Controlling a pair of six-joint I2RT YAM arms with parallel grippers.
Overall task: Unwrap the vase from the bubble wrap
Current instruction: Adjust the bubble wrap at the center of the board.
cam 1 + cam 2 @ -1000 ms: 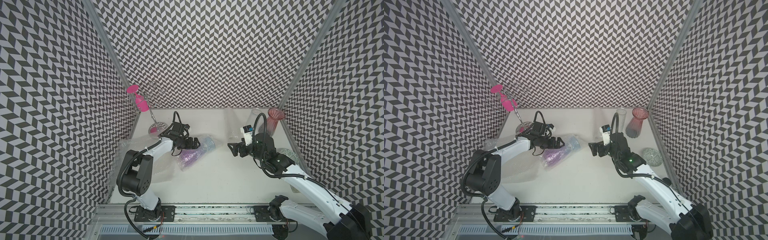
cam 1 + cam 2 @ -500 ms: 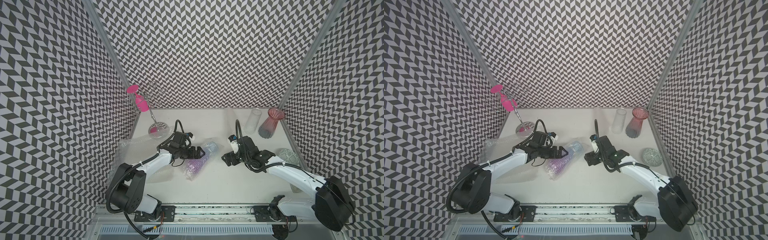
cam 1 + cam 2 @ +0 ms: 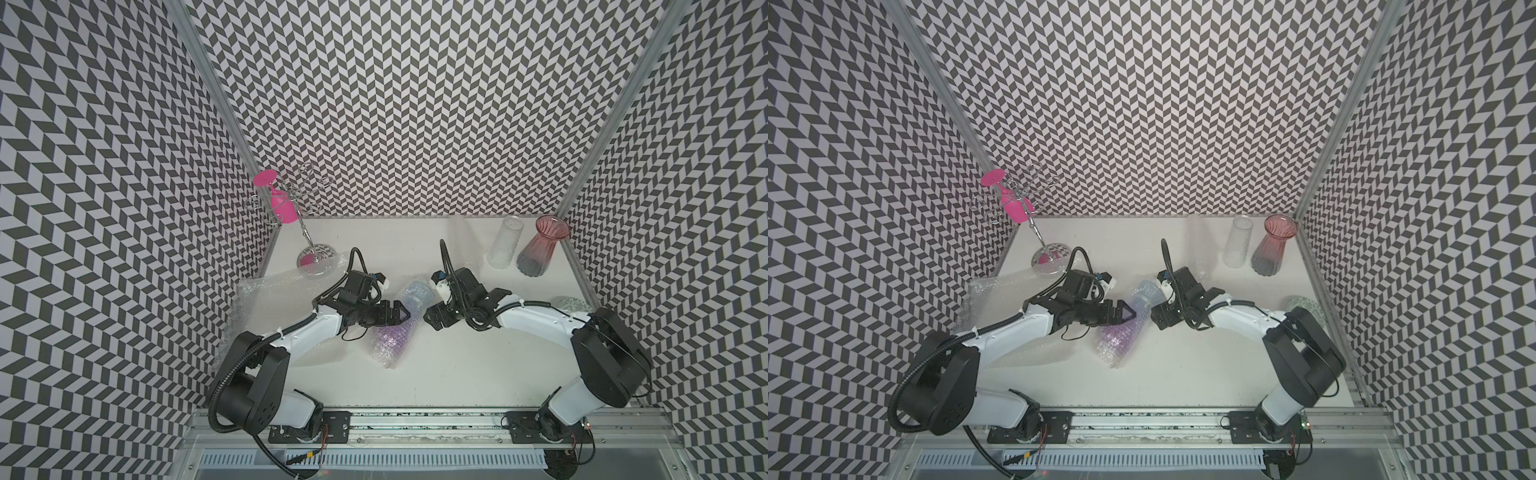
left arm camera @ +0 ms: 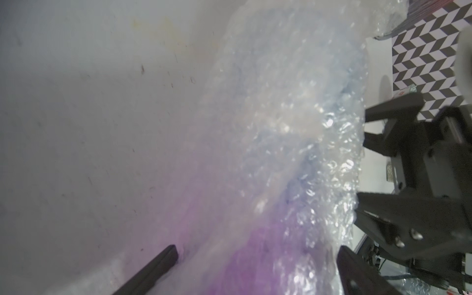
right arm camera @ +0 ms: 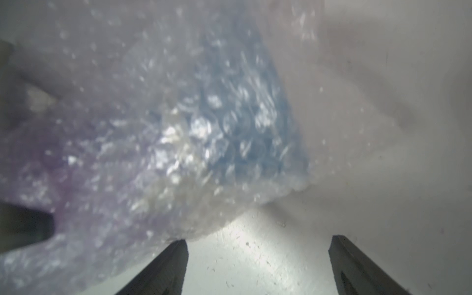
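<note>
bubble wrap [image 3: 392, 337], left pincer [image 3: 403, 319] astride, right pincer [image 3: 430, 321] beside

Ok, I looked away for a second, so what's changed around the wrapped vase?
Both arms swung in, the right one dropping: left end effector now straddles the bubble-wrapped vase, right end effector sits at its other side. Both open, nothing gripped. The bundle's purple end slid slightly toward the front. The red vase, clear vase and loose bubble wrap stayed put.
</note>
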